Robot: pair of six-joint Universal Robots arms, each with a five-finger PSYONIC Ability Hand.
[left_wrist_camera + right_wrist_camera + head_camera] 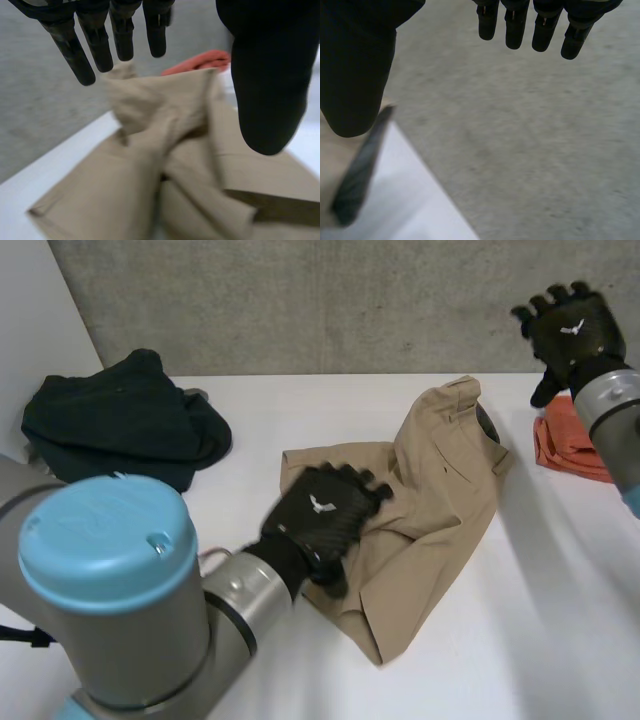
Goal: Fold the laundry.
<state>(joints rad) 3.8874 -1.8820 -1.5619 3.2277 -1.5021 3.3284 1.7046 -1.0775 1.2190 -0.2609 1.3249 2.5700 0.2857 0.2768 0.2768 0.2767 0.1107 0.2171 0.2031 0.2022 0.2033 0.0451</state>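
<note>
A tan garment [430, 490] lies crumpled in the middle of the white table [560, 620], stretching from the near centre toward the far right. My left hand [322, 512] hovers over its near left part with fingers straight and spread, holding nothing. In the left wrist view the tan garment [165, 170] bunches up under the open fingers [100, 45] and thumb [270, 85]. My right hand [570, 335] is raised at the far right, above the table, fingers straight. Its fingers [535, 25] and thumb [355, 65] in the right wrist view are apart with nothing between them.
A dark green pile of clothes [120, 420] sits at the far left of the table. An orange-red cloth [572, 440] lies at the far right under my right forearm, also seen past the tan garment as an orange-red cloth [205, 61]. A grey concrete wall [330, 300] backs the table.
</note>
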